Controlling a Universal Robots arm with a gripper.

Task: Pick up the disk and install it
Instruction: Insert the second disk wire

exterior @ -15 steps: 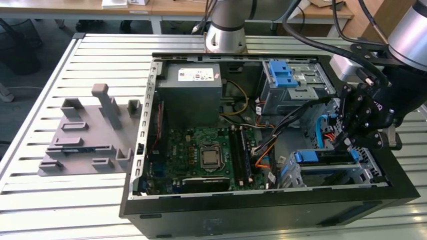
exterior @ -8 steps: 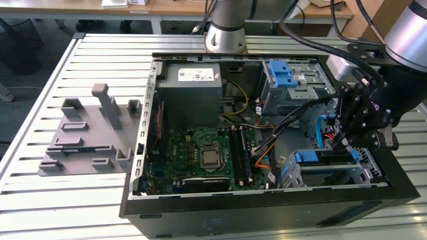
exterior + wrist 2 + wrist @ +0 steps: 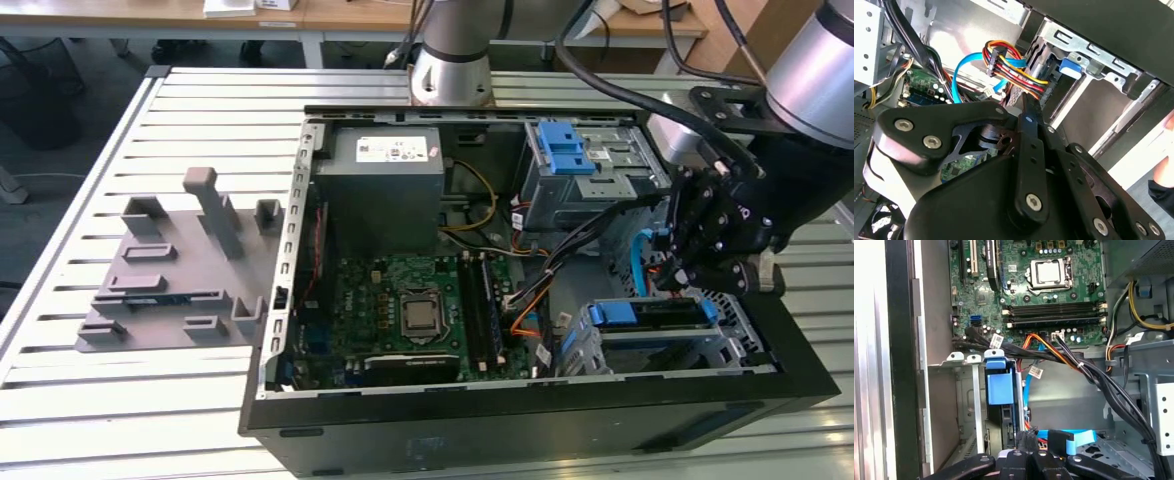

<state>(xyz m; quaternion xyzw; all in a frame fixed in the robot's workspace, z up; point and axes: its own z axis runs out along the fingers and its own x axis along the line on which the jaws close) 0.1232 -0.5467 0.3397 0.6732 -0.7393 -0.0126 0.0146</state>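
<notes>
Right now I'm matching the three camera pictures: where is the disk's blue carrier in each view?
Exterior view: the disk sits in the drive cage, at the exterior view's right.
First wrist view: the disk stands between the cage's metal walls.
Second wrist view: the disk lies inside the cage.
Shared landmark: the orange wires beside it.

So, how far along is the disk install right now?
Done: the disk sits in the drive cage, blue carrier tab showing. In hand: the end effector is right at the disk's edge; contact unclear. Left: full seating can't be confirmed from here.
</notes>
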